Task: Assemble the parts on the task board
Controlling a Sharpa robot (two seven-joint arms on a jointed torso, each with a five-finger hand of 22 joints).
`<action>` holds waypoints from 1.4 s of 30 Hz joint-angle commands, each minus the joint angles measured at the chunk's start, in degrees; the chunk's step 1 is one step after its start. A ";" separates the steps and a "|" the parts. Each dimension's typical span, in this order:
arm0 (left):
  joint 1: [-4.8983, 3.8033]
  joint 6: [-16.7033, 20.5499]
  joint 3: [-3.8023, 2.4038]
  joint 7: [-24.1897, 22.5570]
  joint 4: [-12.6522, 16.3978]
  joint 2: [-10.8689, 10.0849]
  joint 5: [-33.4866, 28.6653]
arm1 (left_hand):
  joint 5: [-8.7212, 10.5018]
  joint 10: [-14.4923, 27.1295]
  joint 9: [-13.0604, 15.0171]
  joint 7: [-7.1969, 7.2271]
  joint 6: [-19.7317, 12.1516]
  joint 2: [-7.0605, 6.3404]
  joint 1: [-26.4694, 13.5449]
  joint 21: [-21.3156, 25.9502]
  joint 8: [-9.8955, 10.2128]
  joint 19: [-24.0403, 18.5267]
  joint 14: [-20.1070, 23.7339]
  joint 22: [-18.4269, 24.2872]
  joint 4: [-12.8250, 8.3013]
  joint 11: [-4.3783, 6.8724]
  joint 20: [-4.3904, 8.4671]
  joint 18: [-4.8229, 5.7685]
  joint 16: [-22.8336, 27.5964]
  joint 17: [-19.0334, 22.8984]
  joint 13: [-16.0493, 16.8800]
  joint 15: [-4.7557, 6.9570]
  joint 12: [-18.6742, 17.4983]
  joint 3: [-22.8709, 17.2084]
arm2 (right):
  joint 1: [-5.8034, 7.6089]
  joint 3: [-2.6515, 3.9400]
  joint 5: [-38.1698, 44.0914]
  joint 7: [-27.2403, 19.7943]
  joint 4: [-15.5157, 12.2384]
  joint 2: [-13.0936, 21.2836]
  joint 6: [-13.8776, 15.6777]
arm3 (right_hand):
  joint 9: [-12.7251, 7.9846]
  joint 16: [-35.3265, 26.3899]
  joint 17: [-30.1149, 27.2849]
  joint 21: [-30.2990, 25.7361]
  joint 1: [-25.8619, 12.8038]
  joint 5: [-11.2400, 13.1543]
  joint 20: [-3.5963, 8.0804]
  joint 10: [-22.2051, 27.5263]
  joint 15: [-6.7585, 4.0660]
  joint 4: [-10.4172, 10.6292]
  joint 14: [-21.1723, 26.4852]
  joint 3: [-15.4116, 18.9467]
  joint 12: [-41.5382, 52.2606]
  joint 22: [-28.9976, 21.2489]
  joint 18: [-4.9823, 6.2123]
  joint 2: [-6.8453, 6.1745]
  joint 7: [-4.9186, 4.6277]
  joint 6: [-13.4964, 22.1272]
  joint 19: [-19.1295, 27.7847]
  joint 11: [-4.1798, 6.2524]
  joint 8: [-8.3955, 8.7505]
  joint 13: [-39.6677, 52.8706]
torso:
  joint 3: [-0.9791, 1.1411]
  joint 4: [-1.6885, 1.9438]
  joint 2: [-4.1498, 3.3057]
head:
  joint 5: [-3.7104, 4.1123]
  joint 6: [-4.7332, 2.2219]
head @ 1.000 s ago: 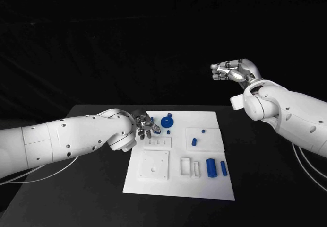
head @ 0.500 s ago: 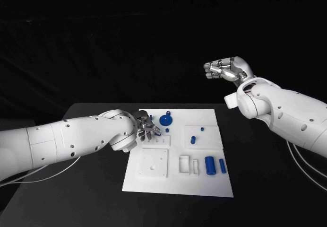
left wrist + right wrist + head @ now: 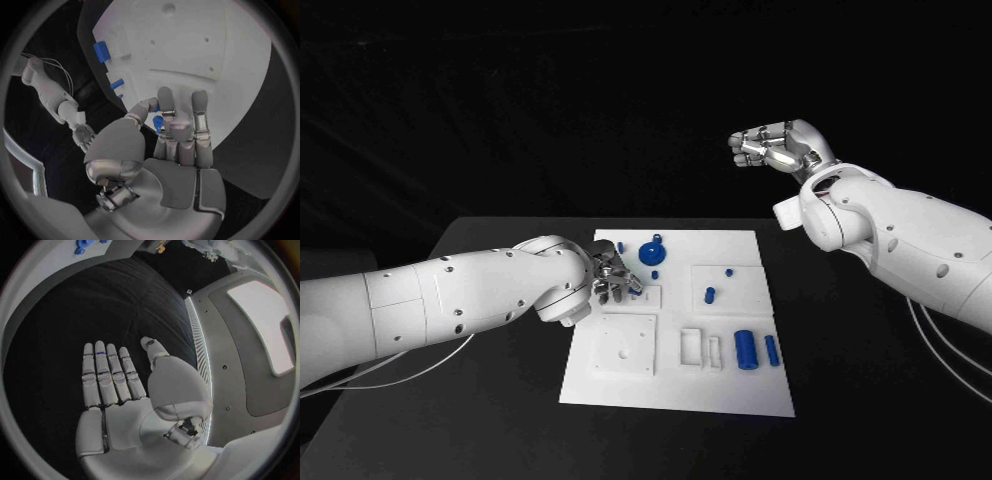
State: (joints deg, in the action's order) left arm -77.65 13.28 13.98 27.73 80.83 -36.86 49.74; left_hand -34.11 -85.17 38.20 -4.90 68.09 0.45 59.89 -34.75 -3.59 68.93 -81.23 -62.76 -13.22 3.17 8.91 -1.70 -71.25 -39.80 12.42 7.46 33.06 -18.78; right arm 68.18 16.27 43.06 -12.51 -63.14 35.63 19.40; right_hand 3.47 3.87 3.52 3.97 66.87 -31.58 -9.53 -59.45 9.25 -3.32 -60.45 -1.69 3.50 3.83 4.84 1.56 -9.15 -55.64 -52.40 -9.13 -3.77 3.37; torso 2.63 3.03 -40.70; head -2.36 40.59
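The white task board (image 3: 678, 375) lies in the middle of the black table (image 3: 488, 420). My left hand (image 3: 610, 274) is low over the board's far left part, fingers pointing down at it. In the left wrist view the left hand (image 3: 178, 150) pinches a small blue part (image 3: 156, 121) between thumb and a finger, close to the board (image 3: 206, 45). A round blue part (image 3: 653, 255), four small pegs (image 3: 710, 295) and two blue cylinders (image 3: 746, 350) rest on the board. My right hand (image 3: 776, 148) is raised high above the table's far side; its palm (image 3: 122, 395) is flat and holds nothing.
Bare black table lies on both sides of the board and in front of it. A raised white square block (image 3: 626, 345) and a slotted holder (image 3: 701, 350) sit on the board's near half. My left forearm (image 3: 444, 300) crosses above the table's left side.
The right hand has drifted a little to the left, staying high. The left hand has shifted slightly nearer and lower over the board.
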 commanded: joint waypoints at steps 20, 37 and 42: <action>0.55 -1.21 -0.05 0.53 0.29 -0.35 1.66 | -0.31 -1.72 6.50 6.87 10.15 0.52 -0.05 2.81 -0.25 1.57 -0.39 -3.22 -0.14 1.51 -0.01 0.89 -0.67 0.08 0.34 0.56 0.66 -0.94 | -0.34 -0.02 0.74 0.13 0.11 -0.07 -1.22 | -0.09 -0.38 -0.07 0.26 0.08 -0.53 -0.35 0.93 0.24 0.23 0.94 0.50 -0.13 -0.07 0.96 -0.53 -0.13 1.29 0.96 -0.30 0.38 -0.05 | -0.02 0.00 -0.07 | 0.14 0.24; 0.56 -2.35 -0.06 1.10 0.41 -0.91 1.57 | -0.90 -1.69 7.76 6.96 10.24 0.72 -0.43 4.74 -0.26 2.40 -0.46 -5.77 -0.79 1.54 0.01 0.91 -1.59 -0.58 0.63 0.58 1.44 -1.16 | -0.78 -0.03 0.75 0.13 0.39 -0.15 -1.63 | -0.09 -0.38 -0.07 0.26 0.29 -0.85 -0.41 1.03 0.30 0.37 1.08 2.09 -0.13 -0.07 1.00 -0.30 -0.18 1.49 1.10 -0.34 0.38 -0.05 | 0.00 0.01 -0.08 | 0.15 0.58; 0.56 -2.58 -0.06 1.20 0.36 -0.88 1.56 | -0.90 -1.69 7.76 6.96 10.24 0.72 -0.43 4.74 -0.26 2.40 -0.46 -5.77 -0.79 1.54 0.01 0.91 -1.59 -0.58 0.63 0.58 1.44 -1.16 | -0.82 -0.04 0.75 0.09 0.37 -0.14 -1.72 | -0.09 -0.38 -0.07 0.26 0.29 -0.85 -0.41 1.03 0.30 0.37 1.08 2.09 -0.13 -0.07 1.00 -0.30 -0.18 1.49 1.10 -0.34 0.38 -0.05 | 0.00 -0.01 -0.07 | 0.17 0.65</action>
State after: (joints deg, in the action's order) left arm -77.17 11.89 13.88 28.47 81.12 -37.79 51.07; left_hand -34.79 -85.17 39.03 -4.86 68.14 0.91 59.40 -30.38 -3.48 70.88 -81.66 -68.48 -12.91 3.17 9.01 -0.89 -72.51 -40.34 13.02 7.40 34.33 -19.09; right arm 67.39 16.24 43.28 -12.04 -62.73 35.54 18.70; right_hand 3.44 3.87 3.54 3.97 66.81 -32.18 -9.84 -58.66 9.60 -2.94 -59.67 0.15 3.50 3.84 4.84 1.50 -9.41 -54.64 -51.68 -9.52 -3.77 3.38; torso 2.61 3.04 -40.79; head -2.20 41.17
